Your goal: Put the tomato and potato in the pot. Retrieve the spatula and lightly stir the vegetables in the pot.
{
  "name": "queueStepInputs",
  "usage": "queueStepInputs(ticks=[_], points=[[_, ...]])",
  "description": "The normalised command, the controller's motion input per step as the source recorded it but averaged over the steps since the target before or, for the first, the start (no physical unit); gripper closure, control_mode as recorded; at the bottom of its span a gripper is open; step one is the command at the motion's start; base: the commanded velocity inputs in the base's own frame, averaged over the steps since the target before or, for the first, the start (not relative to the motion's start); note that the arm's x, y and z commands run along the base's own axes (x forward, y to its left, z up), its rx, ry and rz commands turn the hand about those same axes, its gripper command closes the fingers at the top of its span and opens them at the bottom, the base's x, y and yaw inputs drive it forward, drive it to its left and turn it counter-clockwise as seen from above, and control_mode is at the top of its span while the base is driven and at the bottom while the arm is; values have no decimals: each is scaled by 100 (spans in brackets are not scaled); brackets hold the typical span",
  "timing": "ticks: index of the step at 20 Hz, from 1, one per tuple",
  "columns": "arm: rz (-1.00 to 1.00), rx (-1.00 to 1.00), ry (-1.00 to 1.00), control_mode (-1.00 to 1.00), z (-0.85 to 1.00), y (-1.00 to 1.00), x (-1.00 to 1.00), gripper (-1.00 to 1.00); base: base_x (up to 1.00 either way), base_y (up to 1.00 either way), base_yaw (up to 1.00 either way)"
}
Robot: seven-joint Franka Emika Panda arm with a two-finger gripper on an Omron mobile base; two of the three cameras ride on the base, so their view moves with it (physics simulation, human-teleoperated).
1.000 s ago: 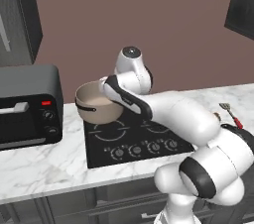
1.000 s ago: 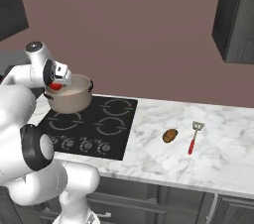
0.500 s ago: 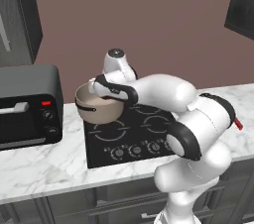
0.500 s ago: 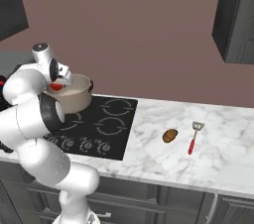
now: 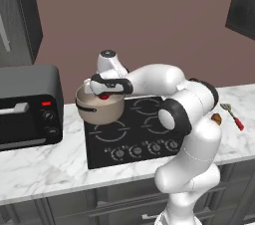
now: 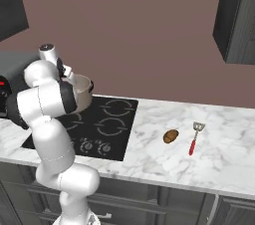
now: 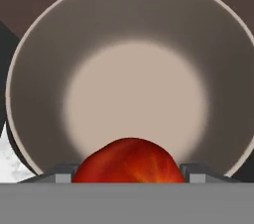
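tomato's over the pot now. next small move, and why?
Probably open the claw and drop the tomato. In the hand view the tomato sits between the fingertips with the pot and its bare floor directly below, and the left base view shows the claw just above the rim. The potato is on the counter, so it comes next.

The left base view looks forward and down from behind the arm, cooktop [image 5: 132, 129] at 6 o'clock. The right base view faces the same cooktop [image 6: 94, 124] and counter [image 6: 209, 154] (from the other side). The hand view stares close into the pot [image 7: 134, 34].
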Motion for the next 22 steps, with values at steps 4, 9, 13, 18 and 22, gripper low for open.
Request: queueStepInputs(ticks=[4,9,13,18,22], points=[[0,0,1,-100,-34,1,16,100,0,0,0],[0,0,3,-100,-33,0,9,100,0,0,0],[0,0,4,-100,-30,0,14,100,0,0,0],[0,0,2,-100,-28,0,20,-100,0,0,0],[0,0,0,-100,-4,0,2,-100,0,0,0]])
